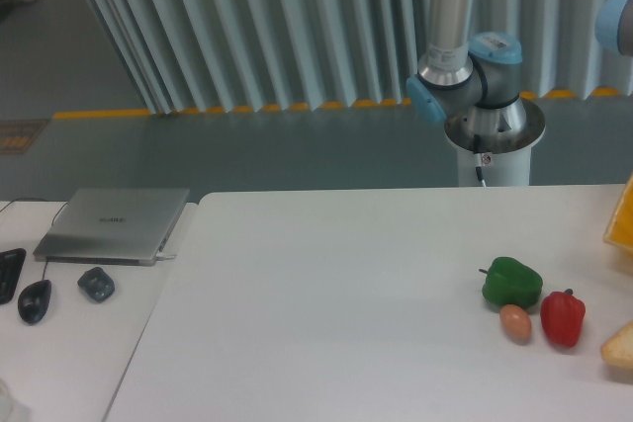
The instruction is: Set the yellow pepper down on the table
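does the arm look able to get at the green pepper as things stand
Probably yes. The green pepper lies uncovered on the white table, with an egg and a red pepper close beside it, nothing on top. The end effector is out of view, so its position is unknown.

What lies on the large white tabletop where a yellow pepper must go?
At its right lie a glossy green pepper, a red pepper, a brown egg-shaped object and a pale lump at the edge. The remaining tabletop looks bare except for a yellow-orange box at the right edge. Yellow pepper and gripper are unseen.
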Robot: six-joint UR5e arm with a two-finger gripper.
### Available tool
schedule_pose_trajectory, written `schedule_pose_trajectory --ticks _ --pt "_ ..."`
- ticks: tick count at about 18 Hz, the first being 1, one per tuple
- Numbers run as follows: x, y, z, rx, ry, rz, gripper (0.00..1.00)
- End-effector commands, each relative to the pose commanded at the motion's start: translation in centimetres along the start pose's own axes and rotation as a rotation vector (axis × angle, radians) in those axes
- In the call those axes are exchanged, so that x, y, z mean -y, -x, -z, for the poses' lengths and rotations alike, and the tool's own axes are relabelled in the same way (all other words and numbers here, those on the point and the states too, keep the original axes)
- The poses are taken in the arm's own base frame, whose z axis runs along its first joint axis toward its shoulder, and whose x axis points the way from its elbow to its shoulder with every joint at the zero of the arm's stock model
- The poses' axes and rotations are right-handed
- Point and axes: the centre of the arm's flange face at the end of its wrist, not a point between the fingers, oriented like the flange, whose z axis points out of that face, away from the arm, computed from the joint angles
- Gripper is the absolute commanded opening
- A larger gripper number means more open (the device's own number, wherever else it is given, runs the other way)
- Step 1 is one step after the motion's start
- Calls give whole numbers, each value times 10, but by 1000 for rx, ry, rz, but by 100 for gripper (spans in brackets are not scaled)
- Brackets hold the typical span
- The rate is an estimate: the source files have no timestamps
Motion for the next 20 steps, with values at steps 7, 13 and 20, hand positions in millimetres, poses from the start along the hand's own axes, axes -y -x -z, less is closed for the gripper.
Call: schedule_pose_trajectory --ticks 7,13,20 --pt "-22 -18 -6 -85 80 -102 100" --pt "-36 -33 -24 -117 67 -153 100" --pt "-68 -67 -56 -135 59 -225 100"
